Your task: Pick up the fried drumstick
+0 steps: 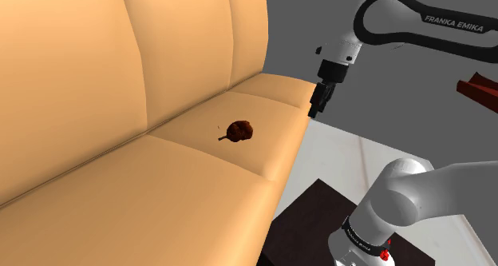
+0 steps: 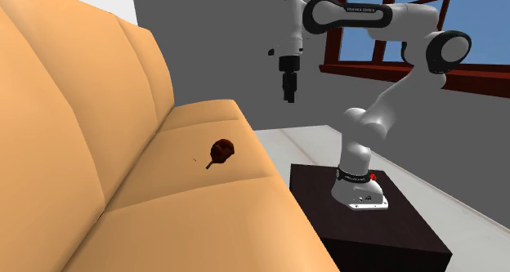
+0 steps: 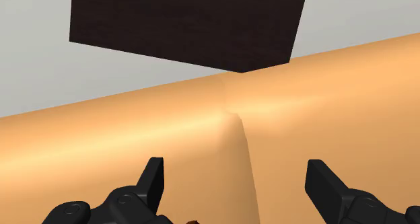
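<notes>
Dark-brown, the fried drumstick [image 1: 239, 130] lies untouched on the tan sofa [image 1: 199, 192], at about eight o'clock from the gripper [image 1: 317, 106] in the shoulder view, which hangs well apart with fingers spread and empty, so approach, descent and grasp all remain.

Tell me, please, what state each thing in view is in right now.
fried drumstick, lying loose on the sofa seat, not held.
gripper, open, empty, in the air near the seat's front edge.
arm, raised, bent over toward the sofa.
</notes>
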You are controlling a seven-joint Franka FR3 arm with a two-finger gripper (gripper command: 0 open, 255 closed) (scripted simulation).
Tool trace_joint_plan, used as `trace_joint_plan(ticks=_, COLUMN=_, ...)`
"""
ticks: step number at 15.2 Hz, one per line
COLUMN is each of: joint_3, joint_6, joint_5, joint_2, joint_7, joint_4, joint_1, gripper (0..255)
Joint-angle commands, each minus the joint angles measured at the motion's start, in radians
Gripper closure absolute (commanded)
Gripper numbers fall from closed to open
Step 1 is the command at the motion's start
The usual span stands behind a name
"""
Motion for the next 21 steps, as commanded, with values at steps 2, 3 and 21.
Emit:
trace_joint_plan(ticks=2, joint_3=-0.004, joint_6=0.044, joint_5=0.003, joint_2=0.017, joint_7=-0.016, joint_4=-0.015, joint_1=0.004, gripper=0)
trace_joint_plan(ticks=3, joint_3=-0.008, joint_6=0.087, joint_5=0.007, joint_2=0.035, joint_7=-0.032, joint_4=-0.028, joint_1=0.008, gripper=0)
trace_joint_plan(ticks=21, joint_3=-0.075, joint_6=0.762, joint_5=0.194, joint_2=0.571, joint_7=-0.383, joint_4=0.030, joint_1=0.129, gripper=0)
